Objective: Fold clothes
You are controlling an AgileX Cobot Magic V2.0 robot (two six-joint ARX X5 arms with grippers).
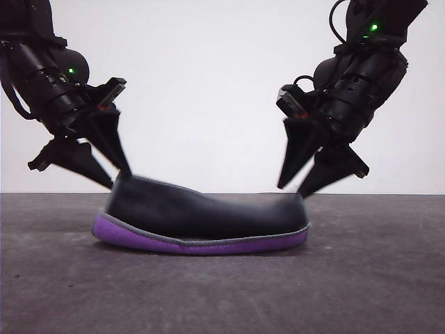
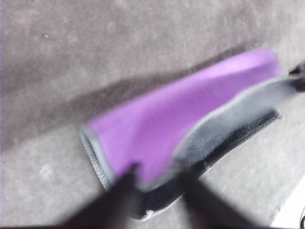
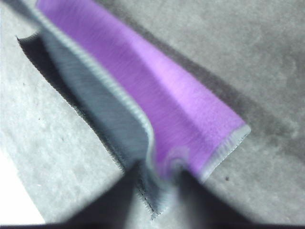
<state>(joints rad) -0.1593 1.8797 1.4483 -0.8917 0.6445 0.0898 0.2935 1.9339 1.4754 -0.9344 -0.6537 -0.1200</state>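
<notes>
both wrist views are motion-blurred: the cloth's (image 2: 181, 119) edges smear, and the dark fingers (image 3: 119, 195) lack outline.

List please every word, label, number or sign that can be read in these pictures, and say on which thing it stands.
None: no readable text in any view.
The cloth is plain purple and dark grey with a light grey border, with no tag or print visible.
The left gripper and right gripper show only small green lights on the arms, no lettering.
The table is bare grey.
Both wrist views are blurred by motion, so very fine marks could not be read there.
</notes>
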